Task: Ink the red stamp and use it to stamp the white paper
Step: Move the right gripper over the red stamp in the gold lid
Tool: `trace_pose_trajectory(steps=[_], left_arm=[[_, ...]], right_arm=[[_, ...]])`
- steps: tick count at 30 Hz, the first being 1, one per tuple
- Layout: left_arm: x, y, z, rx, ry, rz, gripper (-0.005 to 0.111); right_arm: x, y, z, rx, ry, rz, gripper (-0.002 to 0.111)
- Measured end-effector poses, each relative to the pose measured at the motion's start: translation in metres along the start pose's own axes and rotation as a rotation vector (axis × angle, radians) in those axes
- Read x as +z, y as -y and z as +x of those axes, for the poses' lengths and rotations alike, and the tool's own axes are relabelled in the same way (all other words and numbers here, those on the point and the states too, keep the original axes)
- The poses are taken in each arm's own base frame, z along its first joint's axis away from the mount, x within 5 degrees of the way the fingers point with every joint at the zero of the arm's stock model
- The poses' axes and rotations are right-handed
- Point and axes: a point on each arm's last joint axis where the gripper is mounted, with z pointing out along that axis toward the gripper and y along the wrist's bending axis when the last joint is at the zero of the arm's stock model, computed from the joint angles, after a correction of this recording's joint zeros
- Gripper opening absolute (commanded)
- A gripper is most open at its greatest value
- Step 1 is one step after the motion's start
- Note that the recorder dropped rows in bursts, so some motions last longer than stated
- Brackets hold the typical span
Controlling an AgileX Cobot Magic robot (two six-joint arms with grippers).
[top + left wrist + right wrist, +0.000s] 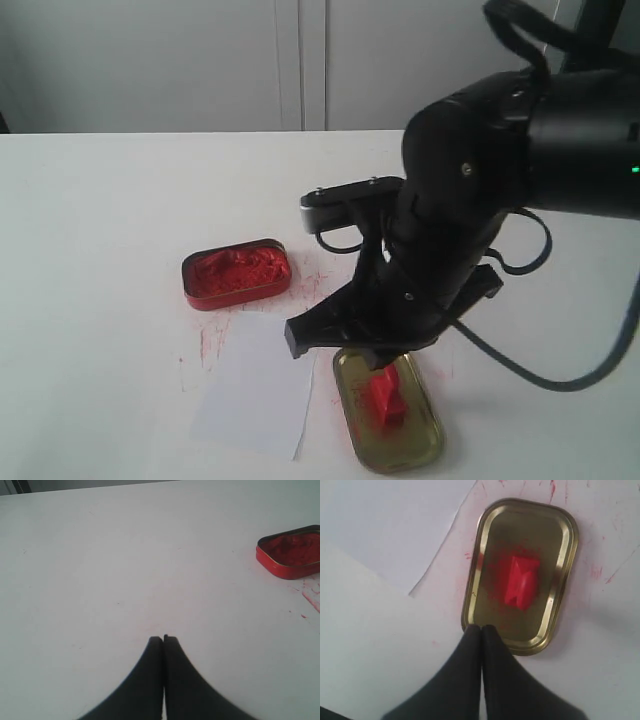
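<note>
Right gripper (481,628) hangs above the gold lid (568,555), its black jaws pressed flat together with nothing between them. In its wrist view the tips line up with the lid's rim. In the exterior view the arm's dark bulk covers the lid's far end.

Nearest the exterior camera is the gold lid itself, an oblong tray with rounded corners, open side up on the white table (90,200). About the middle of the lid sits the red stamp (521,581), on a smear of red ink and free of the gripper. Whether it stands or lies on its side is not clear.

Just beside the lid, on its left in the exterior view, lies the white paper (255,390). Its edge toward the lid curls up a little, and a narrow strip of red-flecked table shows between the two.

Farther back and to the lid's left is the red tin (236,273), filled with lumpy red paste and apart from the lid, with red streaks on the table around it.

Left gripper (163,639) is closed on nothing, fingertips touching over bare table. Its place relative to the lid cannot be told.
</note>
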Motion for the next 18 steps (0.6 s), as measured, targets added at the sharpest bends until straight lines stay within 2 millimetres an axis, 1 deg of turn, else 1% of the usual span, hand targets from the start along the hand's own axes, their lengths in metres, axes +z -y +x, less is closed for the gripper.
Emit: trace_pose_trajectory(steps=[5,6,8,9,13,15,18], left_arm=[[0.000,0.000,0.000,0.000,0.000,0.000,0.000],[0.000,0.000,0.000,0.000,0.000,0.000,0.000],[0.000,0.000,0.000,0.000,0.000,0.000,0.000],[0.000,0.000,0.000,0.000,0.000,0.000,0.000],[0.000,0.000,0.000,0.000,0.000,0.000,0.000],[0.000,0.000,0.000,0.000,0.000,0.000,0.000],[0.000,0.000,0.000,0.000,0.000,0.000,0.000]], right_arm=[[0.014,-0.003,-0.008,-0.011,-0.006,0.059,0.002],[0.015,-0.003,-0.009,-0.014,-0.007,0.063,0.004],[0.018,-0.002,-0.010,-0.013,-0.007,0.081,0.014],[0.018,-0.001,-0.010,-0.007,-0.004,0.088,0.023],[0.018,0.004,-0.012,0.019,0.021,0.143,0.038],[0.023,0.008,-0.009,0.029,0.014,0.180,0.041],[0.038,0.011,-0.004,0.037,-0.012,0.196,0.041]])
